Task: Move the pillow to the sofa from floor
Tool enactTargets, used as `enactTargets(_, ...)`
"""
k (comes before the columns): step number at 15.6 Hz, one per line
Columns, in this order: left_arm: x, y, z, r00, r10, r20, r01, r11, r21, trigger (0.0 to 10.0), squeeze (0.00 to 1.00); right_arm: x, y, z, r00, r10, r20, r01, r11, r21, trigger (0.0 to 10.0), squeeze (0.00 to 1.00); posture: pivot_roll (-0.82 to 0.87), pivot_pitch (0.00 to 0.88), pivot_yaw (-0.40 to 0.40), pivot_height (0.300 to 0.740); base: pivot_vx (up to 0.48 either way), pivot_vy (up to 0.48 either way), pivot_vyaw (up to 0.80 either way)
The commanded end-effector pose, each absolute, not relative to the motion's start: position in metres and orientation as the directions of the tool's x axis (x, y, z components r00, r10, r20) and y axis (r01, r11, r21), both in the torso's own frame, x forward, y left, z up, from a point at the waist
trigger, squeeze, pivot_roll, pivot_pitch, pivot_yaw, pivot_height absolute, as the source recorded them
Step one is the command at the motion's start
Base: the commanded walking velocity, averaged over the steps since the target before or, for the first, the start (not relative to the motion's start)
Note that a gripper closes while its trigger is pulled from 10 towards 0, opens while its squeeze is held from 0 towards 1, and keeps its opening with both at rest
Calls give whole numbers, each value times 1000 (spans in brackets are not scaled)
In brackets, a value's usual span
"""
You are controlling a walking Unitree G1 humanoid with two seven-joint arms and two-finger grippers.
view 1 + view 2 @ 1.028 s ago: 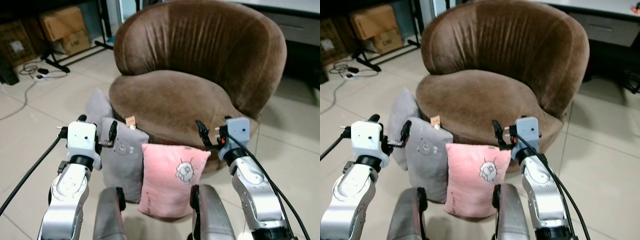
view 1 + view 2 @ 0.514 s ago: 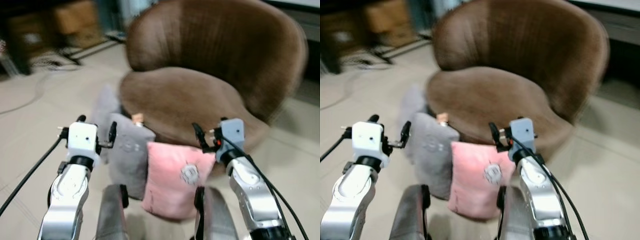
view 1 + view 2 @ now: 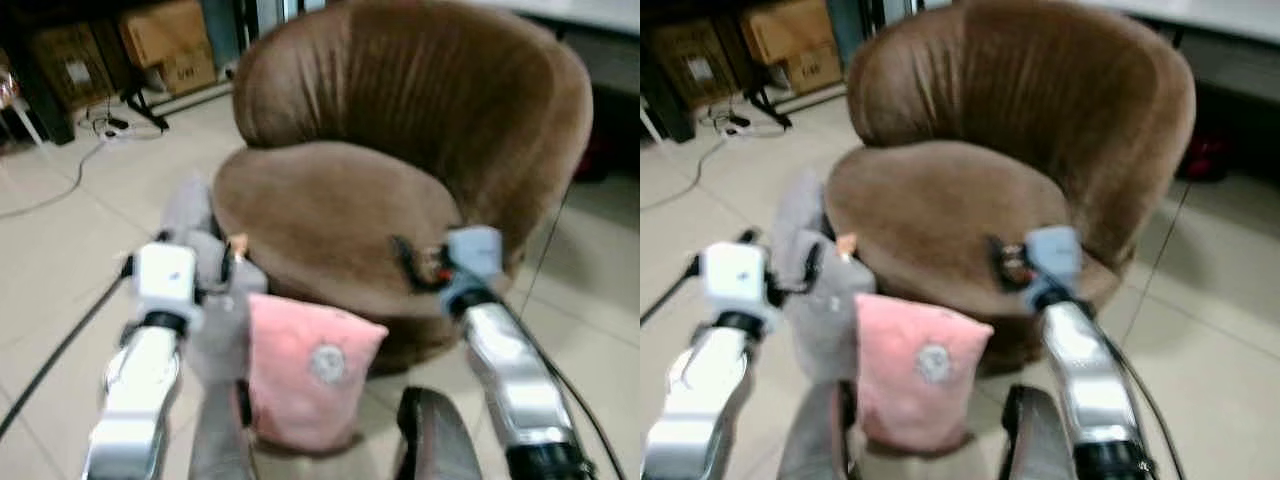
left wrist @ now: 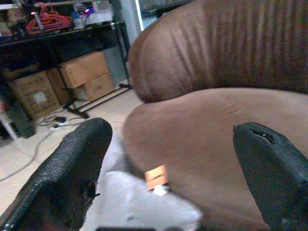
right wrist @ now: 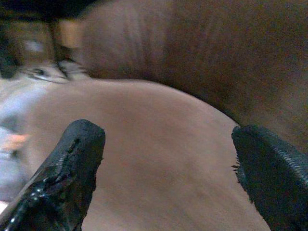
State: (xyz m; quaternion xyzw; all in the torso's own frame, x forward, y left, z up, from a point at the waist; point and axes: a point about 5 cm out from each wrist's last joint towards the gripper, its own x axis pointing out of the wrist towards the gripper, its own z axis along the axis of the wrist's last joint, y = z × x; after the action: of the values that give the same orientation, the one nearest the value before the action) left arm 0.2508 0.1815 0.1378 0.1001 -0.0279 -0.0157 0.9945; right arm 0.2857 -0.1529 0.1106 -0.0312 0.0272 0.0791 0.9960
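Observation:
A pink pillow (image 3: 303, 368) with a small cartoon print stands on the floor against the front of the brown round sofa (image 3: 340, 215). A grey pillow (image 3: 217, 310) leans beside it on its left, with a second grey one (image 3: 186, 208) behind. My left gripper (image 3: 195, 265) hovers open just above the grey pillow (image 4: 144, 207), whose orange tag (image 4: 156, 176) shows. Level with the sofa seat's front edge, above the pink pillow's right corner, my right gripper (image 3: 412, 262) is open and faces the seat (image 5: 159, 144). Neither gripper holds anything.
Cardboard boxes (image 3: 165, 40) and a black stand sit at the back left, with cables (image 3: 85, 150) trailing over the tiled floor. My own grey legs (image 3: 432, 440) show at the bottom edge. Open tiles lie to the left and right of the sofa.
The whole picture has shifted and blurred, so the camera has moved; the sofa and pillows now appear closer. Both grippers stay open and raised as before.

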Motion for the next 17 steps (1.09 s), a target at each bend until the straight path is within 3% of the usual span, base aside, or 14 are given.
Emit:
enactTargets(1, 250, 190, 137, 999, -8, 45, -1, 978, 207, 10000, 0, 286, -146, 114, 983, 178, -39, -180, 983, -40, 10000, 0, -27, 0, 1, 481, 0, 0, 0)
enactTargets(4, 250, 190, 137, 999, -24, 45, 13, 975, 224, 10000, 0, 287, -144, 114, 981, 190, -42, -191, 981, -23, 10000, 0, -27, 0, 3, 481, 0, 0, 0)
enactTargets(8, 246, 189, 134, 999, -46, 28, 38, 971, 236, 10000, 0, 280, -142, 112, 976, 212, -49, -212, 977, 12, 10000, 0, -27, 0, 2, 436, 0, 0, 0)
enactTargets(11, 242, 190, 132, 999, -36, 20, 31, 974, 223, 10000, 0, 277, -143, 113, 976, 213, -46, -213, 977, 20, 10000, 0, -26, 0, -2, 436, 0, 0, 0)
enactTargets(17, 238, 191, 130, 1000, -18, 14, 15, 978, 208, 10000, 0, 279, -138, 115, 965, 257, -56, -256, 966, 22, 10000, 0, -16, 0, -22, 436, 0, 326, 0)
